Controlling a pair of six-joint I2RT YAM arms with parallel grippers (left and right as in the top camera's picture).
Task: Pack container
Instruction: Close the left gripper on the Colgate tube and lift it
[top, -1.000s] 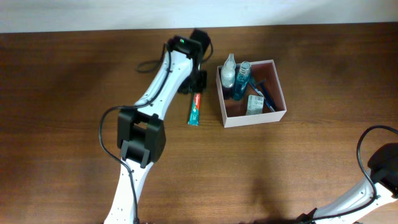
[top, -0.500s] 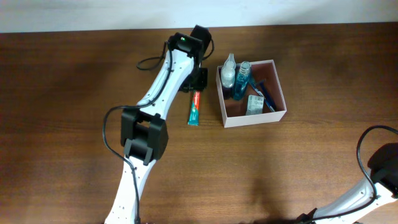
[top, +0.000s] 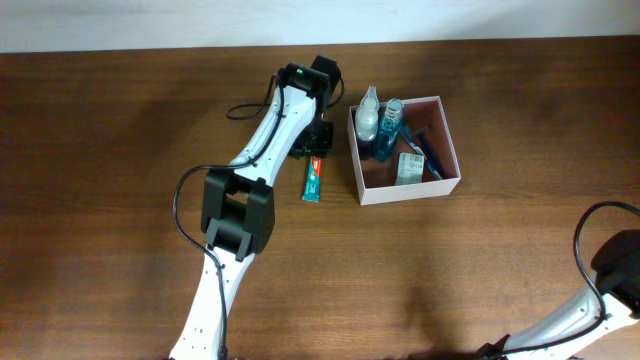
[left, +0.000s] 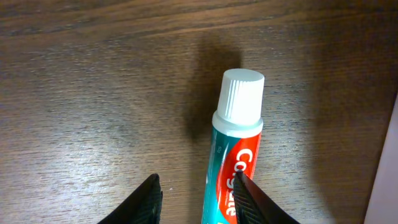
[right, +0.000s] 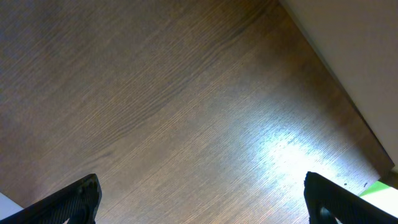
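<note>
Beside container (top: 405, 192), on side facing left arm: Colgate toothpaste tube (top: 313, 180) flat on wooden table (top: 500, 280), near wall but apart, long axis parallel to that wall. Container upright, open top up, square, no long axis, edges slightly skewed. I read left gripper (top: 312, 142) over tube's cap end, fingers spread, gripping nothing. Right gripper (right: 205, 199) over bare wood, fingers spread wide.

Toothpaste tube (left: 235, 155), just left of the container (left: 390, 186): lower body cut off at frame bottom. Container: only a wall sliver in left wrist view. Packet (top: 410, 168) inside it: print illegible.
</note>
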